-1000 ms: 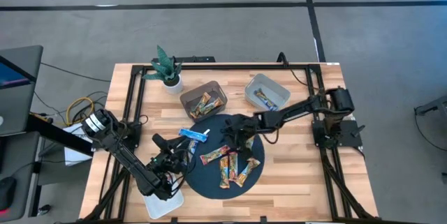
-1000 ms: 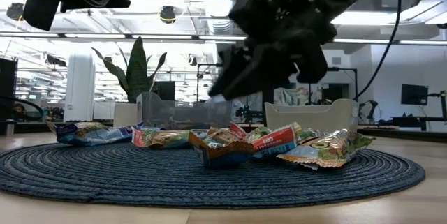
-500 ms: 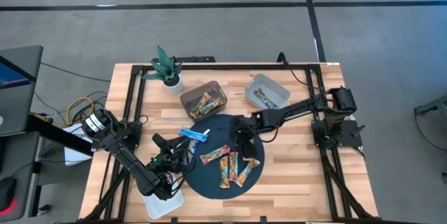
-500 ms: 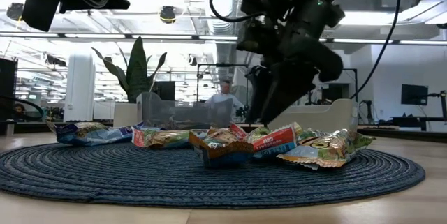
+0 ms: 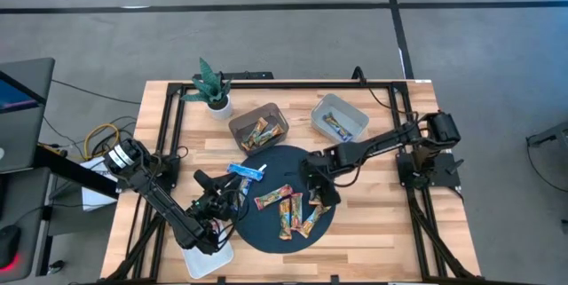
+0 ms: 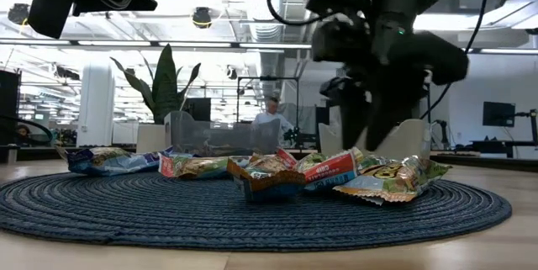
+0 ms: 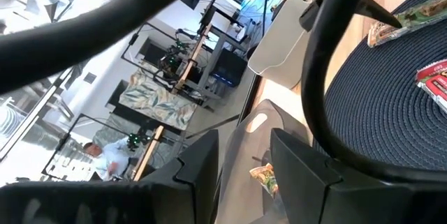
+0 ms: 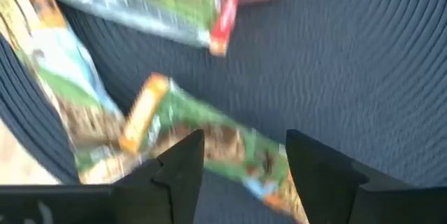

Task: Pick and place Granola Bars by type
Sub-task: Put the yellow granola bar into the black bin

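Several Granola Bars (image 5: 286, 203) lie loose on the dark round mat (image 5: 266, 232) mid-table; roughly five or six multicoloured ones are clustered toward its right half, plus one blue-and-white bar (image 5: 248, 170) at the mat's upper-left edge. Two bins sit behind the mat: the brown bin (image 5: 258, 126) holds a few orange/multicoloured bars, the grey bin (image 5: 340, 115) holds at least one bar with a blue wrapper. Judgement: sorting is under way but less than half done, since most bars are on the mat. Right gripper (image 5: 318, 191) is low over the right side of the cluster; in the right wrist view its fingers (image 8: 183, 162) are spread apart with a green-and-orange bar (image 8: 209, 140) lying between them on the mat, nothing held. The low view shows this gripper just above the bars at the right end of the pile. Left gripper (image 5: 210, 198) waits near the mat's left edge, apart from the bars; its fingers appear parted in the left wrist view and hold nothing. Remaining: every bar on the mat, including the blue-and-white one.
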